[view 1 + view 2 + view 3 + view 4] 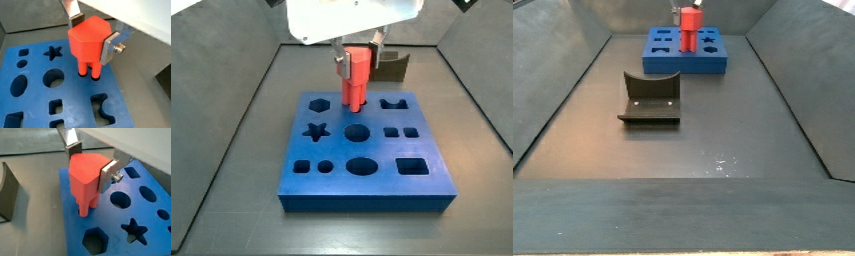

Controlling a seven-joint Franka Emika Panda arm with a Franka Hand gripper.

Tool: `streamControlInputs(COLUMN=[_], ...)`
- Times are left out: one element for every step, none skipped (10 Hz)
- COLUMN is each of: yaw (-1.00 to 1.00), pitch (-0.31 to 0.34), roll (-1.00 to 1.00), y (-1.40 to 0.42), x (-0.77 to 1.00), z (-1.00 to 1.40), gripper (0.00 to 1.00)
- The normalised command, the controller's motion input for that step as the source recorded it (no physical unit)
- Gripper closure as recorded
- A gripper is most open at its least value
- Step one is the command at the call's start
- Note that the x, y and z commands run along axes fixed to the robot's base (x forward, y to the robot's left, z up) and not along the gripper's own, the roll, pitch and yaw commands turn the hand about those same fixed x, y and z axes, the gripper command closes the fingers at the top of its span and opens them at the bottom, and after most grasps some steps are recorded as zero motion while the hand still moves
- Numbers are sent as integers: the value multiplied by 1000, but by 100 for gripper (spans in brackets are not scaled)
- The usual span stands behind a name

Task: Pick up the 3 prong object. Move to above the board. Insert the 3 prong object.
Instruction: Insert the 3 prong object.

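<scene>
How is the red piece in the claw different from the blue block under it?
The 3 prong object is red-orange, small and upright on thin legs; the board is blue, far larger and lies flat. The object is solid, gripped by the claw above the board's far end, with its legs down at the board's top; the board is full of dark shaped cut-outs and rests on the floor. Both look like plain moulded plastic.

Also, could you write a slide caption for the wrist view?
End effector holds the 3 prong object upright, legs entering the board.
</scene>
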Motion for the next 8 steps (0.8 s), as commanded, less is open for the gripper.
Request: streamControlInputs(yaw=[0,0,0,0,0,0,0,0], pitch=[0,0,0,0,0,-114,-211,-217], roll=[0,0,54,89,166,260,194,191], y=[-49,-57,-9,0,0,0,0,0], x=[166,183,194,209,146,6,43,49], z=[-100,-106,-217,-217,-320,-634,-937,-934], gripper=[100,100,100,100,100,100,100,100])
